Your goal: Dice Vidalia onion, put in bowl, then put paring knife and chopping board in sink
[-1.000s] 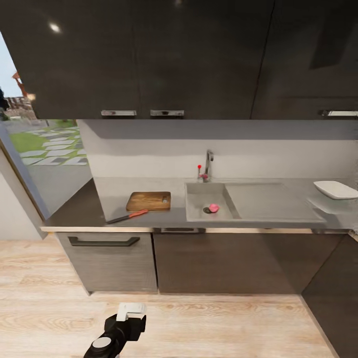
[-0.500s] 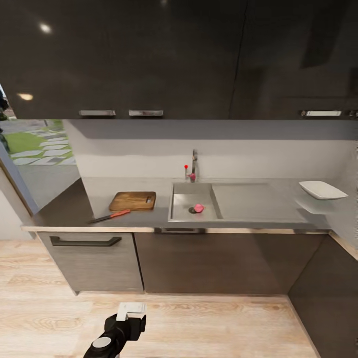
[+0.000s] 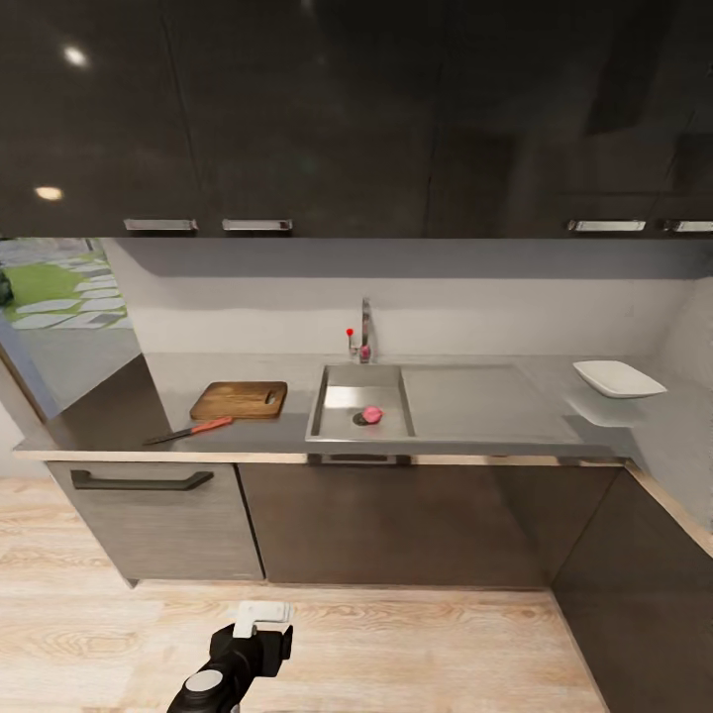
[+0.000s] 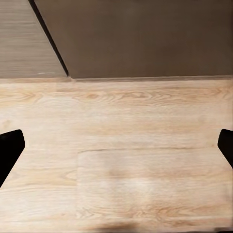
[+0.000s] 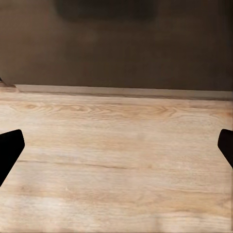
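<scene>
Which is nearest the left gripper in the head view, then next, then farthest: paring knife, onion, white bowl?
From the left gripper:
1. Paring knife, on the countertop's front left.
2. Onion, in the sink basin.
3. White bowl, far right on the countertop.

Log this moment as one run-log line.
phase: approach | onion in sink | knife beside board | both jaws open, empty

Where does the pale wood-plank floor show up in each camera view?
Head view: the pale wood-plank floor spans the foreground, in front of the dark brown lower cabinets.
Left wrist view: the floor lies beyond the open left gripper and runs up to the cabinets.
Right wrist view: likewise beyond the open right gripper.
Shared landmark: the seam where floor meets cabinets.
</scene>
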Robot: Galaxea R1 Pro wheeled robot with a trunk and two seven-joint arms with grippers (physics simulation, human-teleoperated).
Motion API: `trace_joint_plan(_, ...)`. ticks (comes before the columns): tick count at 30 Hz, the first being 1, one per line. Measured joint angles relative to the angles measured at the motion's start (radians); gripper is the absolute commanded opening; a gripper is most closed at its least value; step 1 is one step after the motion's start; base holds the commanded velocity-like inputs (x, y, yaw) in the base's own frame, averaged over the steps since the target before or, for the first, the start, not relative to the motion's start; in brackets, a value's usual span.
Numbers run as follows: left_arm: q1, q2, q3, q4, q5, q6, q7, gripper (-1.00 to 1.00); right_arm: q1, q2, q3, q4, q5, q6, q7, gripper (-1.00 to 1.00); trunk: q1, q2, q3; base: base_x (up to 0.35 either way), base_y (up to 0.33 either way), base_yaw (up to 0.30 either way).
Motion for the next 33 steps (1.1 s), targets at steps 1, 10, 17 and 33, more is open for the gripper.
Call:
trace_joint_plan(1,0.0,-0.001,0.0,-0.001,0.0,0.0,0.0,1.0,0.0,0.0,0.0,0.0,0.0,0.0,0.0,1.0,0.0,0.0,0.0,0.0,-0.014,0.0)
trace_joint_plan(10,-0.044,-0.041,-0.005,-0.108,-0.001,0.104,0.04,1.0,0.0,-0.001,0.0,-0.001,0.0,0.001,0.0,1.0,0.0,0.0,0.0,0.0,-0.004,0.0)
trace_joint_plan(17,-0.189,-0.048,-0.046,-0.117,0.0,0.196,0.054,1.0,0.0,-0.002,0.0,-0.001,0.0,0.002,0.0,1.0,0.0,0.0,0.0,0.0,0.0,0.0)
trace_joint_plan(33,-0.885,-0.054,-0.056,0.054,0.166,0.417,0.049,1.0,0.0,-0.007,0.0,-0.004,-0.003,0.003,-0.009,1.0,0.0,0.0,0.0,0.0,0.0,0.0)
